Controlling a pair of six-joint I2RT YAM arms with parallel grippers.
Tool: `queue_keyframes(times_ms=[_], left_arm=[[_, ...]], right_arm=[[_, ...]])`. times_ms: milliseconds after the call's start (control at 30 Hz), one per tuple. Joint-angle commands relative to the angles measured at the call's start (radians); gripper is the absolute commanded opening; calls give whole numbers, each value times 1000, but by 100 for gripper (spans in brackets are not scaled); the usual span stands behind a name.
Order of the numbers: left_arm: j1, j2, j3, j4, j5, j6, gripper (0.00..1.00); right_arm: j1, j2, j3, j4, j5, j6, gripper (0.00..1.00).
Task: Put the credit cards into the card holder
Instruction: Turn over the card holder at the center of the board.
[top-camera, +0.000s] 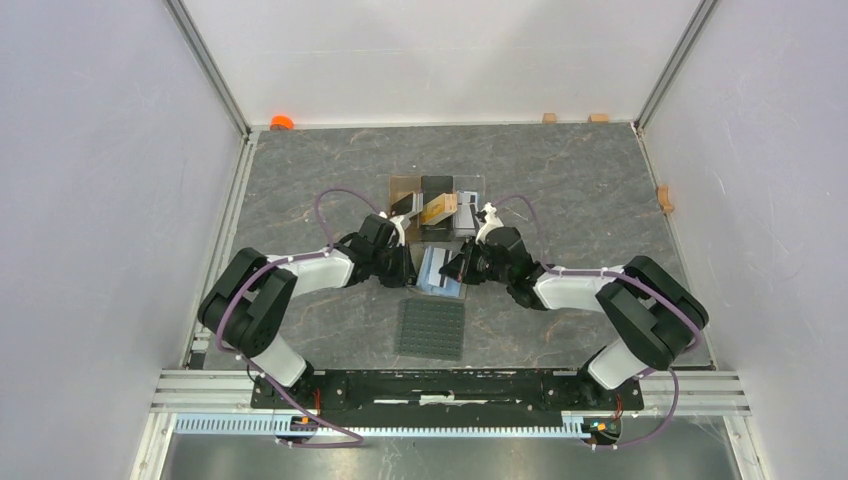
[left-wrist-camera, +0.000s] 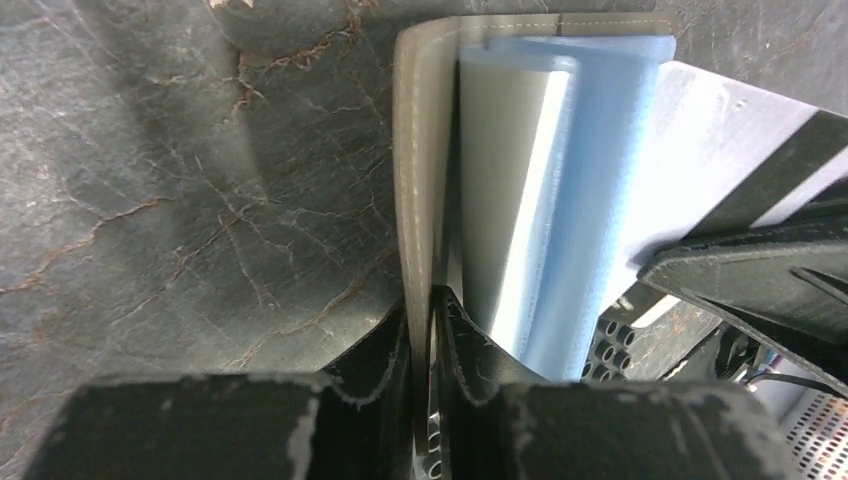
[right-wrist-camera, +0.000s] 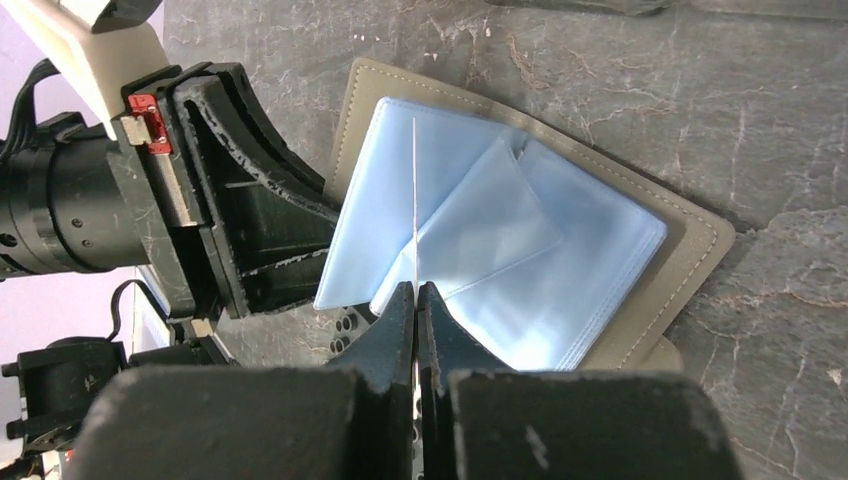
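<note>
Pinning the card holder (left-wrist-camera: 415, 150) open is the job we give the left pincer (left-wrist-camera: 425, 320). Its 2 fingers sit closed on the olive cover's stitched edge, with the flap running straight up between them. That way the wallet cannot slide or fold shut while a card is pushed in.

We have the right pincer (right-wrist-camera: 415, 300) clamped tight on the white-silver card (left-wrist-camera: 700, 140), which stands on edge. From that wrist it shows only as a thin pale line rising from the fingertips. Gripping its rear end leaves the leading end free to enter a sleeve.

The clear pockets (right-wrist-camera: 560, 260) lie fanned directly ahead of and below the right pincer's tips. The card's far end reaches over them, but we cannot tell whether it is inside a sleeve yet. Seen from the left pincer, the pockets sit just right of its fingers and the card slants in beyond them.

A gold-orange card (top-camera: 437, 208) rests in the clear stand (top-camera: 437, 185) beyond both pincers.
</note>
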Motion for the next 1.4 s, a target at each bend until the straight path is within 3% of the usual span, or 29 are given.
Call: queue_keyframes(times_ms=[0, 100, 367, 667, 867, 1033, 1233, 1367], left_arm=[[13, -22, -48, -4, 3, -5, 24], [17, -74, -58, -11, 0, 4, 37], [19, -196, -63, -73, -13, 31, 59], [18, -273, -36, -64, 8, 35, 70], [36, -186, -12, -61, -76, 4, 76], [40, -120, 14, 9, -75, -43, 75], [59, -58, 51, 41, -91, -42, 55], [74, -47, 44, 90, -65, -42, 56]], right_arm=[[6, 33, 47, 3, 38, -18, 0], [6, 50, 59, -26, 50, -25, 0], [8, 81, 86, -61, 60, -43, 0], [18, 86, 113, -79, 54, -67, 0], [23, 91, 109, -81, 56, -64, 0], [24, 84, 107, -98, 63, -68, 0], [25, 43, 100, -144, 100, -92, 0], [26, 3, 94, -185, 134, -116, 0]])
